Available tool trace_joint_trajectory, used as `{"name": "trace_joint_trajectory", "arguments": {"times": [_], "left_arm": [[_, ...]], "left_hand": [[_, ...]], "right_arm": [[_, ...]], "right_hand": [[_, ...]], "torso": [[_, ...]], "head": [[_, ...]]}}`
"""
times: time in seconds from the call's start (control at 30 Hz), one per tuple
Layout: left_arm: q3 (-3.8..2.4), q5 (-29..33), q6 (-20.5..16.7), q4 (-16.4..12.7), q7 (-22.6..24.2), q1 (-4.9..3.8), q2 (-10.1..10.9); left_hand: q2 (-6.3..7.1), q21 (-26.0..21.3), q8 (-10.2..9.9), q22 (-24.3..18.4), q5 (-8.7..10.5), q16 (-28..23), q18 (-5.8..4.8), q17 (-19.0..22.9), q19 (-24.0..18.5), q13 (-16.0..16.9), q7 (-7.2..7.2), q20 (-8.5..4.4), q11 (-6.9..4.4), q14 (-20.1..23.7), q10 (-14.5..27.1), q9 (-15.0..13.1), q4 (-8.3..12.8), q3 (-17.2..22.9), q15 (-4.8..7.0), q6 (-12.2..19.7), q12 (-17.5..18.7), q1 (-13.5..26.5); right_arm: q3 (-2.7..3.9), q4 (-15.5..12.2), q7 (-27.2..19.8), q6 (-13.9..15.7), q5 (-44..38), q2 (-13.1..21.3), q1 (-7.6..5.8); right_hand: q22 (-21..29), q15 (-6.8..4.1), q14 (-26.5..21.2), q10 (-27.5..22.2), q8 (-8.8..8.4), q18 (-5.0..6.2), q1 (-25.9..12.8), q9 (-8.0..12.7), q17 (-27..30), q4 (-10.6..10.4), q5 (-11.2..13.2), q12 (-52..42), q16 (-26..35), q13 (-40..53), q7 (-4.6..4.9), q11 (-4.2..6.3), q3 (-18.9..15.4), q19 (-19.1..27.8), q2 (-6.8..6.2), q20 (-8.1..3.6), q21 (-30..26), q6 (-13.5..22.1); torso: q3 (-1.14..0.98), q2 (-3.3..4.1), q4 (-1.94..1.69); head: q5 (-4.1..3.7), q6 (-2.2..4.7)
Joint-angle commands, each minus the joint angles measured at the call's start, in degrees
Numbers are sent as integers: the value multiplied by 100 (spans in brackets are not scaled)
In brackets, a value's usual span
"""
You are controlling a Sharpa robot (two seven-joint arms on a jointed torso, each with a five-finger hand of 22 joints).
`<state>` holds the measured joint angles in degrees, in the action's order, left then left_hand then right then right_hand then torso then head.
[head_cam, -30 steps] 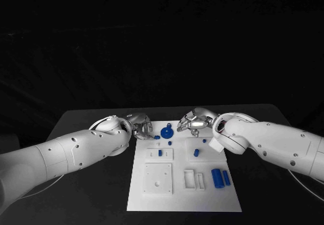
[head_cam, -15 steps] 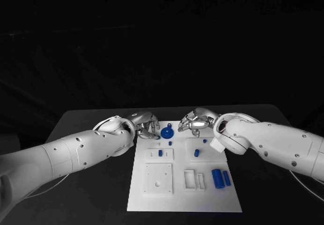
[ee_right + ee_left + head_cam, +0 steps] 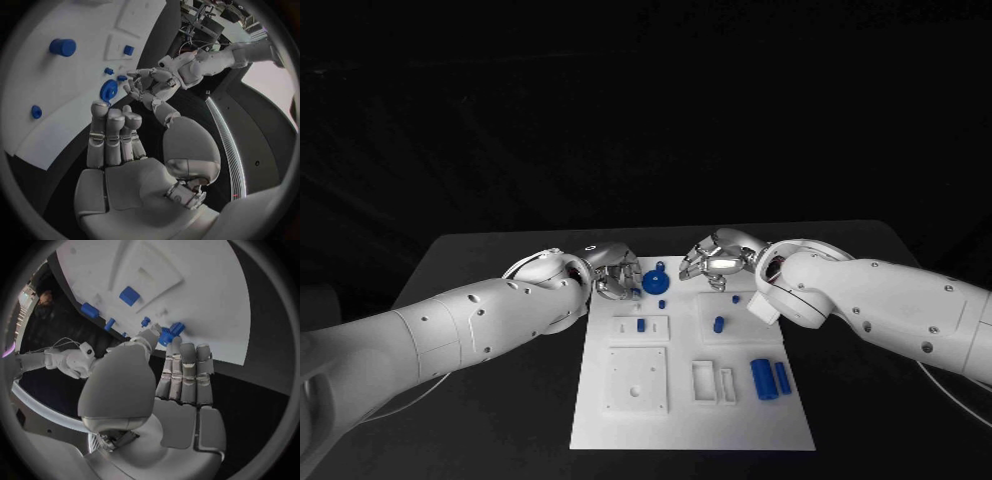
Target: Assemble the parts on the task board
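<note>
White rectangular task board [image 3: 689, 420] lying on the black tabletop [image 3: 473, 250], long axis running from the near edge toward the far edge. At the board's far edge, a round blue disc part [image 3: 658, 281] lying flat just right of the fingers [image 3: 153, 335] of the left hand [image 3: 607, 268]; seen from the right wrist as a blue ring-like disc [image 3: 109, 90] beside those fingertips. Right hand [image 3: 715, 258] hovering just beside it over the far right corner of the board, fingers [image 3: 106, 125] gently curled and apart, grasping nothing.

Just below the disc, a small blue peg [image 3: 664, 302] on the board. Toward the middle, a short blue pin [image 3: 642, 325] standing in a raised white square block [image 3: 642, 327], and a second short blue peg [image 3: 720, 324] on the neighbouring white block, both pointing up. Near the right edge, a thick blue cylinder [image 3: 763, 379] and a thinner blue bar [image 3: 783, 379] lying side by side, close together, long axes both pointing from near edge to far edge. To their left, two narrow white slotted holders [image 3: 715, 384], also lengthwise. At the near left, a large white square plate with holes [image 3: 636, 381].
</note>
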<state>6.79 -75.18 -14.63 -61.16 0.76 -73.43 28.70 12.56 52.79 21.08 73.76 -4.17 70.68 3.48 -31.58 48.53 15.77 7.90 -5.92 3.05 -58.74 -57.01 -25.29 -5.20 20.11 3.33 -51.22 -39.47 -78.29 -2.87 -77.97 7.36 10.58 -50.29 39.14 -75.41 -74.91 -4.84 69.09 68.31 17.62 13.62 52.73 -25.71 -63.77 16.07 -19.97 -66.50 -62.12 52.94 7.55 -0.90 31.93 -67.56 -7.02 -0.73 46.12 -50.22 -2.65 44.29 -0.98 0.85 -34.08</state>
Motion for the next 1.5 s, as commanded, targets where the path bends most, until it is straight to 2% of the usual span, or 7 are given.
{"name": "trace_joint_trajectory", "arguments": {"times": [0.03,0.27,0.63,0.93,1.2,1.5], "left_arm": [[0,-129,120,50,-149,14,-31],[0,-129,178,123,-150,33,-57],[1,-154,311,179,-177,52,-79],[1,-155,319,273,-175,66,-118],[1,-155,332,352,-163,84,-175],[0,-143,563,397,-182,96,-204]], "left_hand": [[-1,-22,-36,7,25,29,47,3,52,-7,-7,-288,-17,-49,-53,9,-9,-24,-1,-59,15,65],[-145,-16,-52,23,3,75,63,1,112,0,-25,-317,-58,-102,-135,39,48,49,39,-120,-39,18],[-262,2,-72,72,-94,158,48,-16,153,56,-52,-351,-113,-131,-236,76,209,106,91,-209,-198,10],[-394,-6,-122,102,-145,180,29,-11,148,77,-41,-365,-113,-117,-184,114,327,168,92,-197,-266,53],[-446,-9,-146,116,-145,193,21,-8,154,83,-34,-370,-110,-118,-164,134,350,192,90,-193,-297,136],[-547,-25,-184,135,-144,197,17,4,152,81,-23,-373,-100,-107,-105,163,327,239,82,-176,-321,309]], "right_arm": [[4,-14,-48,8,-16,8,0],[4,-17,-45,5,-15,11,0],[5,-20,-50,2,-10,5,0],[5,-28,-49,-1,-6,0,0],[5,-27,-54,-9,-1,-6,0],[6,-26,-56,-13,2,-12,0]], "right_hand": [[-101,-28,7,50,-29,138,-20,-9,-8,2,-18,-20,24,7,-2,-7,37,4,21,-56,24,-31],[-100,-28,7,51,-29,138,-21,-10,-9,2,-18,-20,25,7,-2,-8,38,5,20,-56,27,-32],[-99,-28,8,51,-30,138,-23,-11,-12,1,-18,-19,27,8,-2,-8,39,6,20,-56,29,-33],[-98,-28,9,51,-30,138,-25,-12,-14,0,-18,-19,28,9,-1,-8,40,7,21,-56,32,-33],[-97,-27,10,52,-31,138,-28,-13,-16,-1,-18,-19,30,10,-1,-8,40,8,21,-56,34,-34],[-96,-27,10,52,-31,138,-31,-14,-18,-2,-17,-19,31,11,-1,-8,40,10,21,-56,36,-34]], "torso": [[3,0,0],[3,-3,-2],[2,-9,-5],[-2,-6,-3],[-4,-7,-6],[-6,-10,-1]], "head": [[-6,-9],[-18,-17],[-31,-33],[-33,-36],[-38,-38],[-44,-48]]}}
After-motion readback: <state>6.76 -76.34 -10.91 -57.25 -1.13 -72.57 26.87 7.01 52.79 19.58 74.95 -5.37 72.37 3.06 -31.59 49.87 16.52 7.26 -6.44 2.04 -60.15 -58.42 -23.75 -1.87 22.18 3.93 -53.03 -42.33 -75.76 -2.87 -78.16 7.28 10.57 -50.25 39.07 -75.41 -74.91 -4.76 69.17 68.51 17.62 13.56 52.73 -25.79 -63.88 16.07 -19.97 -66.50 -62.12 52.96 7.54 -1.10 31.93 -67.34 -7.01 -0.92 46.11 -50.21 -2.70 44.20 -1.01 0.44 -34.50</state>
